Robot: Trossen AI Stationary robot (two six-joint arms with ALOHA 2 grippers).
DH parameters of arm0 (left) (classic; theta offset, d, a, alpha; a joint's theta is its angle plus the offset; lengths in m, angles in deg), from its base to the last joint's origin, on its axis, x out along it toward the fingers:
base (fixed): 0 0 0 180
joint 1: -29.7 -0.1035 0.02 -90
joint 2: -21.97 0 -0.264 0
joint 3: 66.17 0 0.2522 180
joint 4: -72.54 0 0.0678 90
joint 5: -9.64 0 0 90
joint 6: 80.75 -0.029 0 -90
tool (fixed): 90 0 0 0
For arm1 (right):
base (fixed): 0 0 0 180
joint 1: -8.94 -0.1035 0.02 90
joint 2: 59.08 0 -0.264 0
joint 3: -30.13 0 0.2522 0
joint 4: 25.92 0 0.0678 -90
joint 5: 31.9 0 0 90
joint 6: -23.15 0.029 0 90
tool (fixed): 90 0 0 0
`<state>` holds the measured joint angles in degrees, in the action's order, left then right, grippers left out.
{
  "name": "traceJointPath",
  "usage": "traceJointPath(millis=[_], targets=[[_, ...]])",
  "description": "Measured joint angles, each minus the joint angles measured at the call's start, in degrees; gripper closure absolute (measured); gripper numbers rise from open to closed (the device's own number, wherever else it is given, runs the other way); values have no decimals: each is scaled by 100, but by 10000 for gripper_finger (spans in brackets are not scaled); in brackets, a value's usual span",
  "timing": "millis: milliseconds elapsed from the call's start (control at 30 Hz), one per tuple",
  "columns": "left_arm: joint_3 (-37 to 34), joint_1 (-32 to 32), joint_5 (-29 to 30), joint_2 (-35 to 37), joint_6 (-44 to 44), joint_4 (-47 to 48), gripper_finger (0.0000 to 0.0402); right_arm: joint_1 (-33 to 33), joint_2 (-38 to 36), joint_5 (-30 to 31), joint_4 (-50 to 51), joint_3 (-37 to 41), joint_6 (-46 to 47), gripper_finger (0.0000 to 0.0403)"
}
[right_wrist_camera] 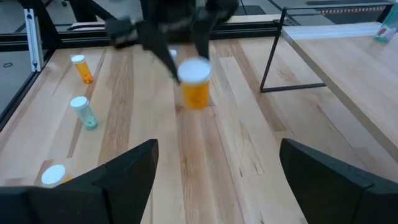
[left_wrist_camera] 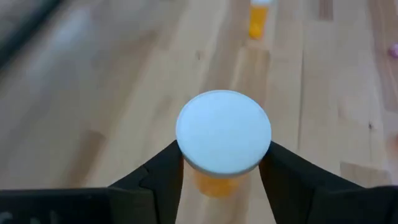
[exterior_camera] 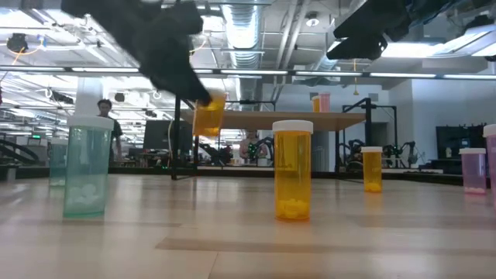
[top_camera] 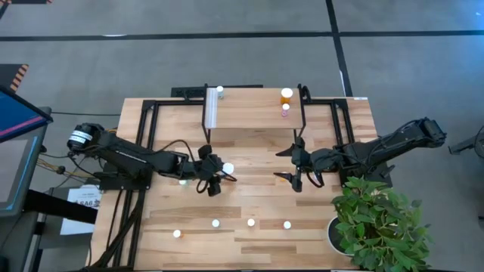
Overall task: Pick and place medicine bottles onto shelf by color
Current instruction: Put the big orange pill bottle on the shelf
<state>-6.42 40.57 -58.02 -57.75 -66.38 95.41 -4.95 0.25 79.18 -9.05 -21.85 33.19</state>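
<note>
My left gripper [top_camera: 224, 169] is shut on an orange medicine bottle with a white cap [left_wrist_camera: 222, 132], held above the middle of the table; it also shows in the low view [exterior_camera: 209, 115] and the right wrist view [right_wrist_camera: 196, 84]. My right gripper [top_camera: 284, 165] is open and empty to its right, facing it. The shelf [top_camera: 253, 113] stands at the far middle and carries an orange bottle [top_camera: 286, 94], a pink one [top_camera: 285, 110] and a white-capped one [top_camera: 220, 90]. More bottles stand upright along the near side [top_camera: 215, 224]. My left gripper pinches the orange bottle between its two fingers [left_wrist_camera: 163, 175] at its top, at and just under the cap's rim [left_wrist_camera: 186, 158]. The fingers slant down from the table's left. The bottle hangs below them, lifted clear of the table and slightly tilted.
Several bottles stand on the near part of the table, among them orange [exterior_camera: 293, 170], green [exterior_camera: 87, 165] and pink [exterior_camera: 473, 169]. A green bottle [top_camera: 182, 181] stands under the left arm. A potted plant [top_camera: 378, 223] fills the near right corner. People show in the room behind.
</note>
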Motion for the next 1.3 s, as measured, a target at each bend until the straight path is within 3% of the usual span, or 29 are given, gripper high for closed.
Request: traceJointPath(millis=[267,467,567,767,1067,1300], targets=[[563,-179,567,820,-1216,242,236,2,0,-2,-11,0,46,46],[565,-1160,638,1547,-1418,273,236,0,0,-14,-26,0,59,46],[565,-1858,303,1748,-1390,276,236,0,0,-15,-54,0,59,46],[565,-2952,-1084,1760,-1252,253,236,16,0,-15,-68,0,28,46],[637,-3885,-1649,1223,-1264,65,236,55,0,-12,-227,0,-94,46],[920,-4195,-1911,655,-1240,95,236,55,0,-11,-233,0,-109,46]])
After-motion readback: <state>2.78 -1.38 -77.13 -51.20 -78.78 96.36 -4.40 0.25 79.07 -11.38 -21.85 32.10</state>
